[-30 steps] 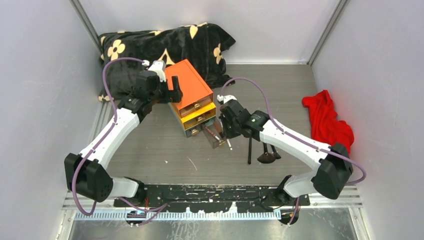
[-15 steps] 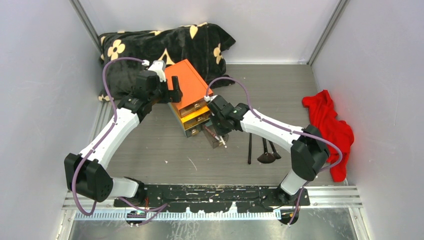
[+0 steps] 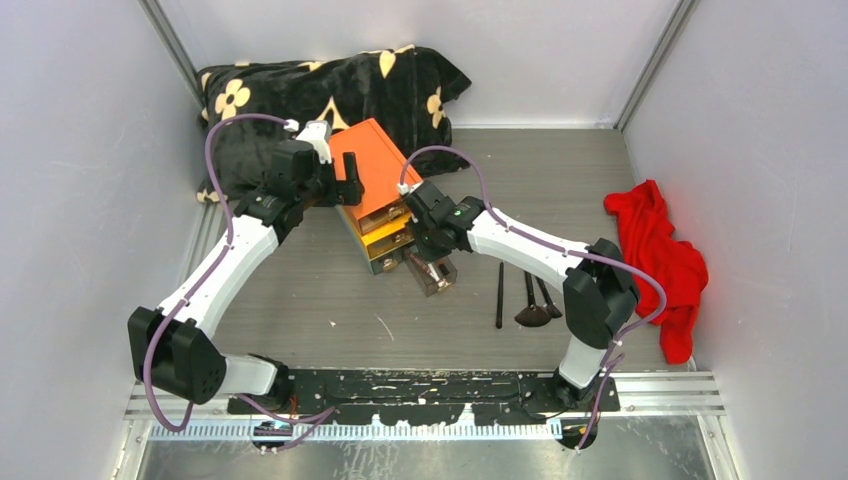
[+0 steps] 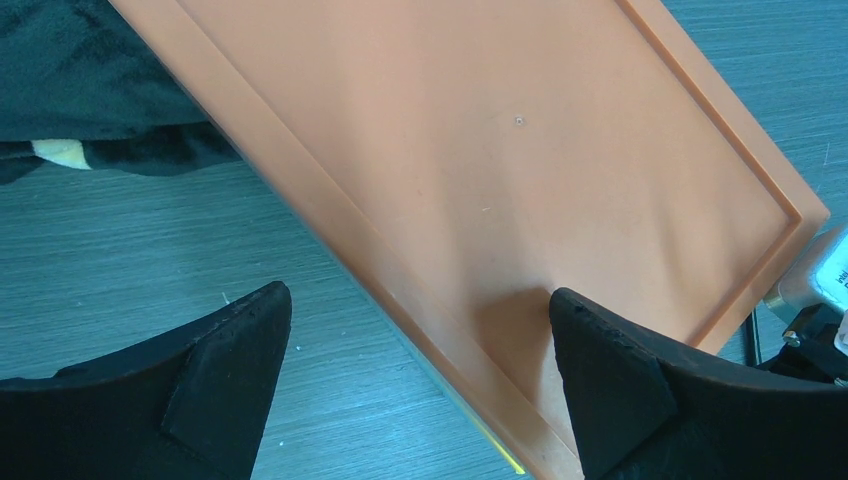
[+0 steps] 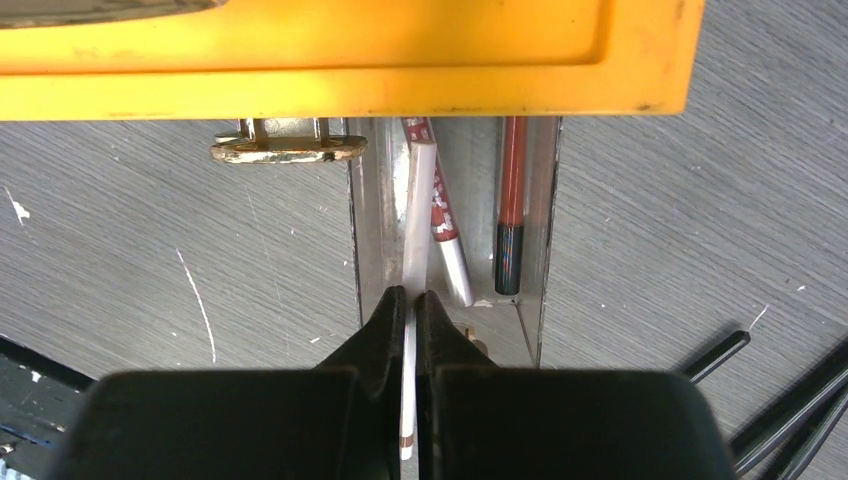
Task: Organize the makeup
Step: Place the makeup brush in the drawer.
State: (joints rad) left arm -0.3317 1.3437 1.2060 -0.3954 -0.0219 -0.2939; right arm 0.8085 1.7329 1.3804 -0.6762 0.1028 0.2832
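Observation:
My right gripper [image 5: 411, 296] is shut on a thin white pencil [image 5: 417, 215], whose far end lies inside the pulled-out clear bottom drawer [image 5: 372, 215] of the orange-topped box [image 3: 375, 172]. A red-and-white pencil [image 5: 441, 222] and a red-and-black tube [image 5: 511, 215] lie in that drawer. In the top view the right gripper [image 3: 432, 243] hovers over the drawer [image 3: 433, 272]. Three black brushes [image 3: 528, 300] lie on the table to its right. My left gripper [image 4: 420, 380] is open, one finger on the orange lid [image 4: 520, 150], the other over the table.
A black flowered cloth [image 3: 330, 90] lies at the back left behind the box. A red cloth [image 3: 660, 250] lies at the right wall. A yellow middle tier sits above the clear drawer, with a brass handle [image 5: 288, 150] below it.
My right gripper has moved a little left and back over the open bottom drawer, carrying the white pencil. The left arm has not moved.

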